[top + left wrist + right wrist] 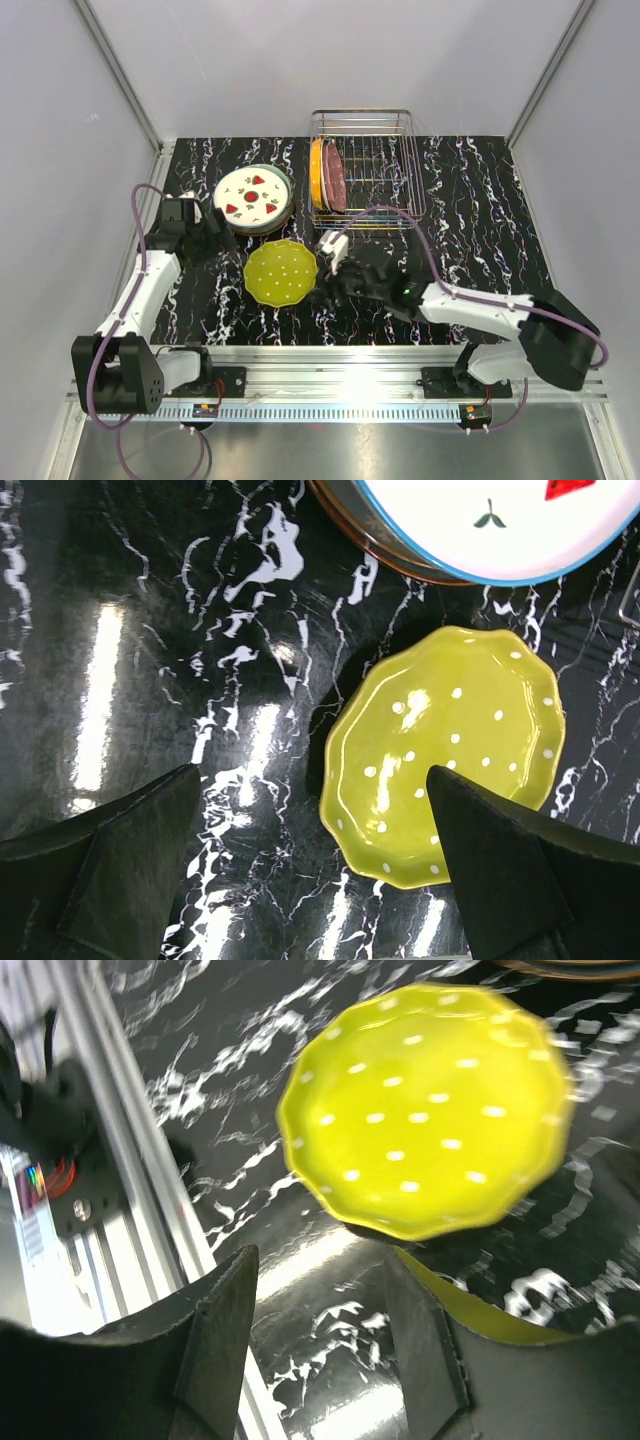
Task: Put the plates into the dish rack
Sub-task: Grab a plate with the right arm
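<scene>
1. The yellow plate point(280, 272), scalloped and dotted white, lies flat on the table point(480, 200), near the front edge and between the two arms
2. The stack point(253, 197) of plates sits just behind it to the left, close but apart. On top is a white plate point(500, 520) with red motifs and a blue rim, and a brown rim shows beneath it
3. The rack point(362, 113) stands at the back of the table, to the right of the stack. An orange plate point(316, 175) and a red plate point(335, 180) stand on edge side by side at its left end
4. The right gripper point(322, 290) is over the yellow plate's right edge. In its wrist view the jaws stand partly apart with only bare table between them, gripping nothing, and the plate's rim shows beyond the fingertips point(245, 1260). That view is blurred, so whether a finger touches the rim cannot be told
5. The left gripper point(218, 238) hangs over the table, left of the yellow plate and just in front of the stack. Its jaws are spread wide and hold nothing
6. A metal rail point(350, 360) runs along the near edge of the table, in front of the right gripper
</scene>
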